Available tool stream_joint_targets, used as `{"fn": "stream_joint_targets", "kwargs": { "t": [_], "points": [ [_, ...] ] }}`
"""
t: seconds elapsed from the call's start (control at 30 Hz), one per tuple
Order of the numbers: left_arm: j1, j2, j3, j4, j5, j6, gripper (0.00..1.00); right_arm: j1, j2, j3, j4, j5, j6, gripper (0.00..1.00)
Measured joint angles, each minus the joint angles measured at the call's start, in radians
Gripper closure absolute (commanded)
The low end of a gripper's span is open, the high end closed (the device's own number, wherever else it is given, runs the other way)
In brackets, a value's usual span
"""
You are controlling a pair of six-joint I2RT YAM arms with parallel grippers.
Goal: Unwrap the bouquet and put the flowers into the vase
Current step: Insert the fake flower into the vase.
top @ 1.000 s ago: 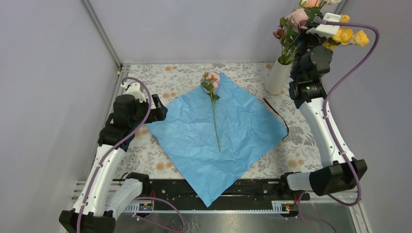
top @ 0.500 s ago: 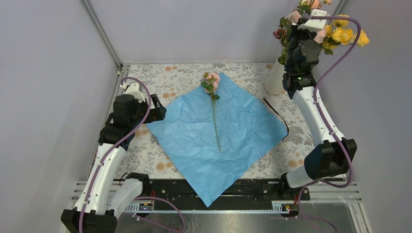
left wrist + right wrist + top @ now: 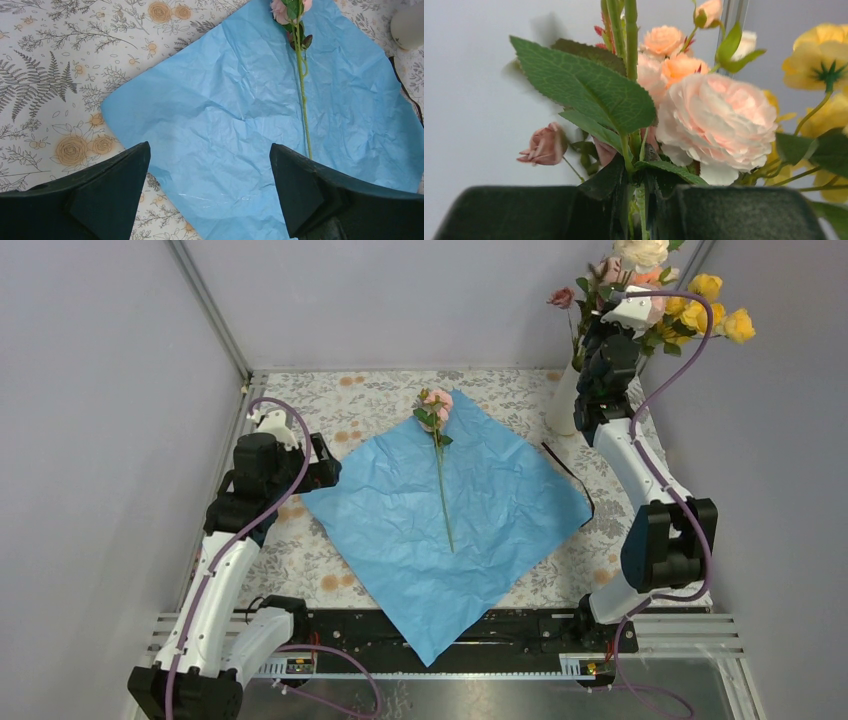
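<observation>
Since 1 second ago the right arm has folded its elbow upward and swung in toward the far right corner, carrying the flowers (image 3: 655, 295) lower and more squarely over the vase (image 3: 562, 400). The left arm, the blue paper (image 3: 450, 510) and the pink rose (image 3: 440, 465) lie as they did.

The right hand (image 3: 603, 330) is pinching the green stems of the bunch; in the right wrist view they pass between its 2 dark fingers (image 3: 744, 212), with cream, peach and yellow blooms (image 3: 716, 120) above. The bunch stands upright, heads up. Its lower stems run down to the vase's mouth, and how deep they sit cannot be told. The vase stands upright on the desk (image 3: 340, 400) at the far right, just beyond the paper's right corner.

The pink rose lies flat on the opened paper, its long axis running near to far, bloom at the far corner. A dark ribbon (image 3: 572, 478) lies along the paper's right edge.

The left hand (image 3: 325, 462) is spread wide and holds nothing, poised over the paper's left corner (image 3: 115, 105).
</observation>
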Motion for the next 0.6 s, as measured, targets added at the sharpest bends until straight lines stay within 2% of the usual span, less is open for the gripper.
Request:
{"fn": "stream_joint_targets", "kwargs": {
  "t": [0.2,0.43,0.6],
  "points": [
    [0.004,0.007,0.0,0.0,0.005,0.0,0.01,-0.002,0.018,-0.04,0.006,0.0,0.034,1.0],
    [0.005,0.008,0.0,0.0,0.017,0.0,0.01,-0.006,0.023,-0.087,0.022,0.0,0.066,0.95],
    [0.005,0.008,0.0,0.0,0.023,0.0,0.01,-0.008,0.037,-0.1,0.021,-0.001,0.086,0.86]
  ]
}}
